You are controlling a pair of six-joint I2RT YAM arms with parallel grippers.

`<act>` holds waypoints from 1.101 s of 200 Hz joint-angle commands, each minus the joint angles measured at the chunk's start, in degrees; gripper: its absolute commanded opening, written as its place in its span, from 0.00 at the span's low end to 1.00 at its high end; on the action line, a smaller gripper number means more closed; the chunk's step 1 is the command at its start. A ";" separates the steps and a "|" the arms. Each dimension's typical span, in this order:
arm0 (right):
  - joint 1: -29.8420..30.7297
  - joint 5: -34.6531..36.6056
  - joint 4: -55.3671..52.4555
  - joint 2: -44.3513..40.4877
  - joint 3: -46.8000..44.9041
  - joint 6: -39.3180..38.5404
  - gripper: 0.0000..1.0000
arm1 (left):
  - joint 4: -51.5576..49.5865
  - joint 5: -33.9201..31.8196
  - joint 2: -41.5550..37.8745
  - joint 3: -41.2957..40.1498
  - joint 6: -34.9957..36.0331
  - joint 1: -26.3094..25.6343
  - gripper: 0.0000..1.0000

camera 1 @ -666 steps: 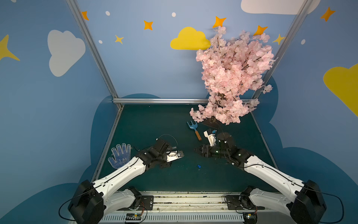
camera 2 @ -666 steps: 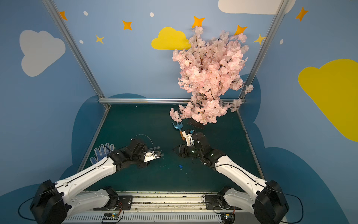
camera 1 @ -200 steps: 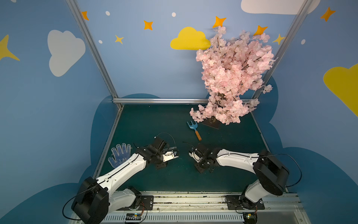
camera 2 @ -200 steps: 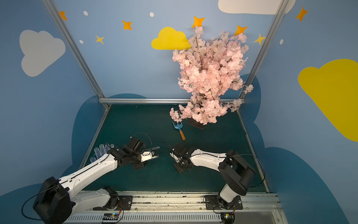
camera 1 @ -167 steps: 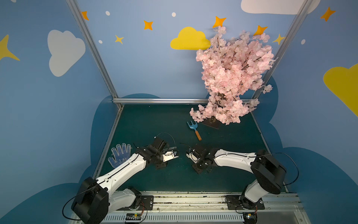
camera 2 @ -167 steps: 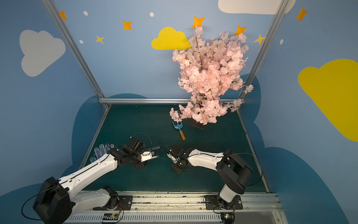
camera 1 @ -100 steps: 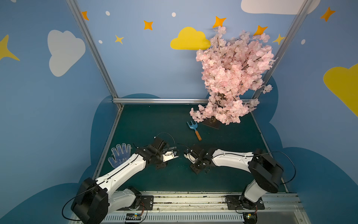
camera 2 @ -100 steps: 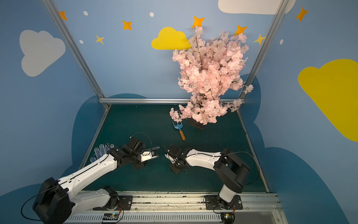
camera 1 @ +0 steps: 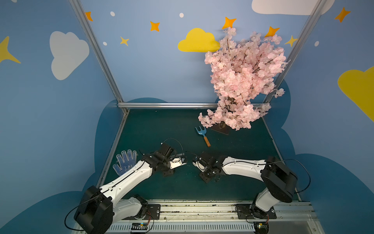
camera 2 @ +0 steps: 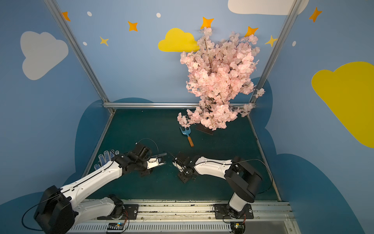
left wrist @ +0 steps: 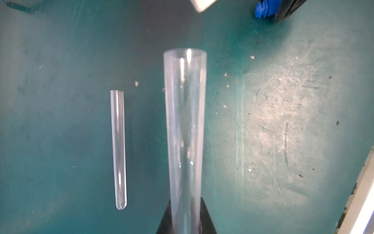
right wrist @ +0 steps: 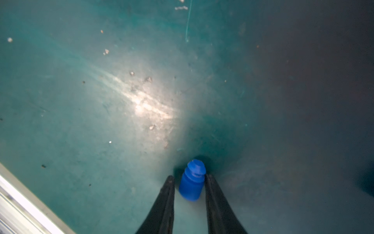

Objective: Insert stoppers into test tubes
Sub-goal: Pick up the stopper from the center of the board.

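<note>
1. Clock directions are read in the top views, with 12 toward the back wall.
2. My left pincer [camera 1: 183, 161]: clamped tight on the lower part of one test tube [left wrist: 185, 131]; this held tube stands clear of the green mat [camera 1: 162, 131]; its open mouth faces 3 o'clock.
3. Second test tube [left wrist: 118, 150]: lies flat on the mat, parallel to the held one and just beside it, at 12 o'clock of my left pincer; nothing touches it.
4. My right pincer [right wrist: 188, 177]: at 3 o'clock of the left one, tips pointing between 10 and 11 o'clock, near it but apart; jaws a little way open.
5. Stopper [right wrist: 191, 185]: bright blue, ribbed, between my right fingers [right wrist: 214, 198]; one finger touches it, and a sliver of mat shows beside the other; whether I carry it I cannot tell; it sits beyond the held tube's mouth at about 4 o'clock, apart from it.
6. Surroundings: garden fork [camera 1: 202, 134] at 1 o'clock of both pincers; glove [camera 1: 125, 162] at 9 o'clock, at the mat's edge; blossom tree [camera 1: 242, 81] in the far corner, beyond the fork.
</note>
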 commanded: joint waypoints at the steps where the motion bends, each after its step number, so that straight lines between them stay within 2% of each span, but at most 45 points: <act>1: 0.41 1.18 -2.03 -1.34 -0.77 0.39 0.27 | -0.79 0.39 -1.04 0.02 -0.25 0.28 0.02; 220: 0.76 2.92 -0.72 2.43 1.93 0.43 0.26 | -0.62 -0.30 -0.78 -0.20 0.21 0.21 0.03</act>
